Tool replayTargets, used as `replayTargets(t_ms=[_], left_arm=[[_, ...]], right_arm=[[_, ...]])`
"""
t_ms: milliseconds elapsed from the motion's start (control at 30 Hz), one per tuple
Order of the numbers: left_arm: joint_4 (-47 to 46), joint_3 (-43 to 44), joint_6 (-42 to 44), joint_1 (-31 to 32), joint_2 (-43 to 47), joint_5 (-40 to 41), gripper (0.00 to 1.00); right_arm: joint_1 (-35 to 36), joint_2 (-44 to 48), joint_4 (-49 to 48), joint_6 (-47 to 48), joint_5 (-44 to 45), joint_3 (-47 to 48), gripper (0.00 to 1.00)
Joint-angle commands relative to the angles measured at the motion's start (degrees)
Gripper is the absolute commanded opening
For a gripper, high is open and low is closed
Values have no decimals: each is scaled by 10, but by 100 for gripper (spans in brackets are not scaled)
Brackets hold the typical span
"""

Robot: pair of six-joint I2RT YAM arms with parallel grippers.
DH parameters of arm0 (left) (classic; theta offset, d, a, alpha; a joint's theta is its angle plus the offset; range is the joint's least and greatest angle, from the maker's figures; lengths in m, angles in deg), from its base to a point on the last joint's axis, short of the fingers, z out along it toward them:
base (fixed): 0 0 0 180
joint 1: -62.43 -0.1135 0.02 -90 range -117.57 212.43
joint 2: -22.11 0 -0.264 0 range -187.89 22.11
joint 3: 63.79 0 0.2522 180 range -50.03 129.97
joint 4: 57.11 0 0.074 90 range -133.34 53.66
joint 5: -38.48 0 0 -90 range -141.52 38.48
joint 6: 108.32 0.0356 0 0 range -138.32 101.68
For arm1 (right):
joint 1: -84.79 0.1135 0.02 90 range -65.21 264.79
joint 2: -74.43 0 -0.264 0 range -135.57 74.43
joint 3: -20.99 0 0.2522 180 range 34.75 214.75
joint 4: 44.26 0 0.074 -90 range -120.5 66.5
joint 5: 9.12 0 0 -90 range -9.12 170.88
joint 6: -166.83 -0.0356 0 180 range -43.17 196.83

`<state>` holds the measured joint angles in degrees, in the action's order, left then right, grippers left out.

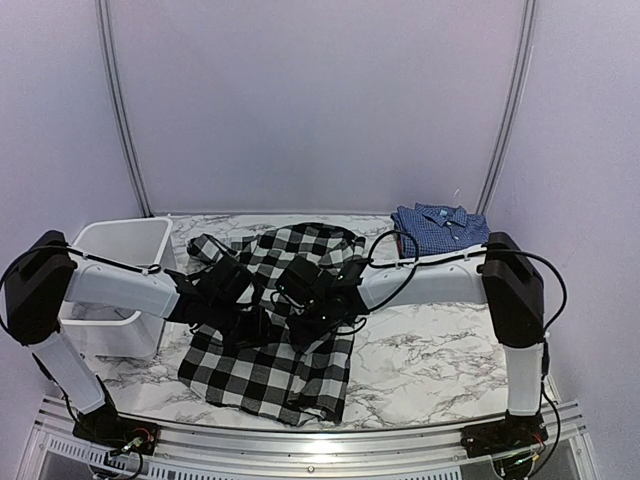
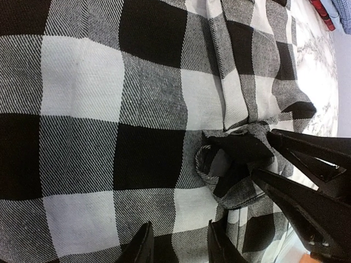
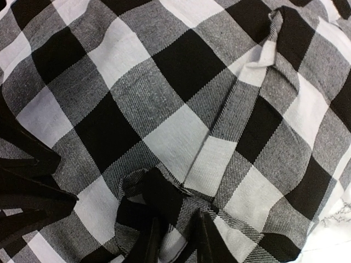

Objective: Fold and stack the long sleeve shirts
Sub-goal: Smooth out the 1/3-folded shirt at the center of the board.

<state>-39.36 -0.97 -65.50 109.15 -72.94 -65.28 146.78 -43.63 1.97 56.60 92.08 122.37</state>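
At least three shirts are on the table (image 1: 450, 350). The blue shirt (image 1: 440, 228) lies folded at the far right corner, right behind the right arm. The big check shirt (image 1: 270, 370) lies spread out and a bit rumpled in the middle, and both arms reach low over it. The right gripper (image 3: 175, 233) is closing on a little bunch of the check cloth, which puckers up between its fingers. The left gripper (image 2: 178, 233) sits near it over the cloth, with flat cloth showing in the gap between its fingers. I cannot tell if it has hold of any. I think the job is at the start of folding the check shirt. Next, the bunched cloth needs lifting and carrying across so the shirt folds over. Both arms should move together so nothing slips or twists.
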Motion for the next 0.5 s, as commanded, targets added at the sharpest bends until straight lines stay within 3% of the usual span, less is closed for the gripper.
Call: replayTargets(t_ms=[0,167,467], left_arm=[[-15,17,1,3,-15,-13,36],[-19,28,5,6,-26,-17,37],[-29,47,9,9,-42,-16,39]], right_arm=[[3,-3,11,-9,13,10,15],[3,21,-14,-30,15,-16,1],[2,76,-90,-64,12,-83,0]])
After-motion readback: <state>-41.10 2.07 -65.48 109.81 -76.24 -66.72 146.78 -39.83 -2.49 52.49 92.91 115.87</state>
